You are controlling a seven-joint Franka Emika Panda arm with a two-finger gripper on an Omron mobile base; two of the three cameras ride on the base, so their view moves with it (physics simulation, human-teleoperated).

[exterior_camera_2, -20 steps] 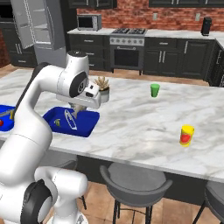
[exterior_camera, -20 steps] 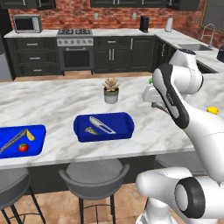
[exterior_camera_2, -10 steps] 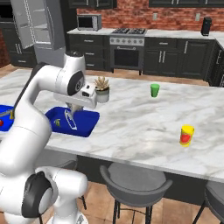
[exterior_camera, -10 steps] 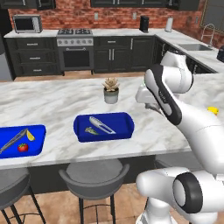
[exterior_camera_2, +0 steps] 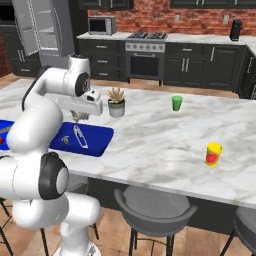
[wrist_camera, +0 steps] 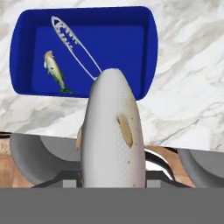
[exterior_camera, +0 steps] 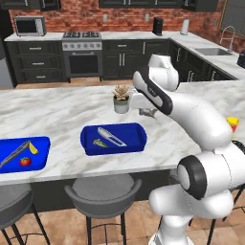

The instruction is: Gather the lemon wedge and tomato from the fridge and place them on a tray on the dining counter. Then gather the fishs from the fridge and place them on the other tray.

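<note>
My gripper (exterior_camera: 146,112) hangs over the dining counter (exterior_camera: 57,107), high up and in front of a blue tray (exterior_camera: 136,139). It is shut on a grey-silver fish (wrist_camera: 111,135), which covers the fingertips in the hand view. In that tray (wrist_camera: 151,43) lie an olive-tan fish (wrist_camera: 54,72) and long silver tongs (wrist_camera: 74,43). A second blue tray (exterior_camera: 44,143) at the counter's left end holds the lemon wedge (exterior_camera: 33,148), the tomato (exterior_camera: 25,161) and a thin silver utensil (exterior_camera: 13,153). The fridge (exterior_camera_2: 42,27) stands at the back left.
A small potted plant (exterior_camera: 121,98) stands behind the middle tray. Further right on the marble are a green cup (exterior_camera_2: 177,103) and a yellow-and-red object (exterior_camera_2: 213,154). Round grey stools (exterior_camera: 103,191) line the near edge of the counter.
The arm has swung left across the counter with the fish, closing in on the middle tray. The trays and their contents lie as before.
</note>
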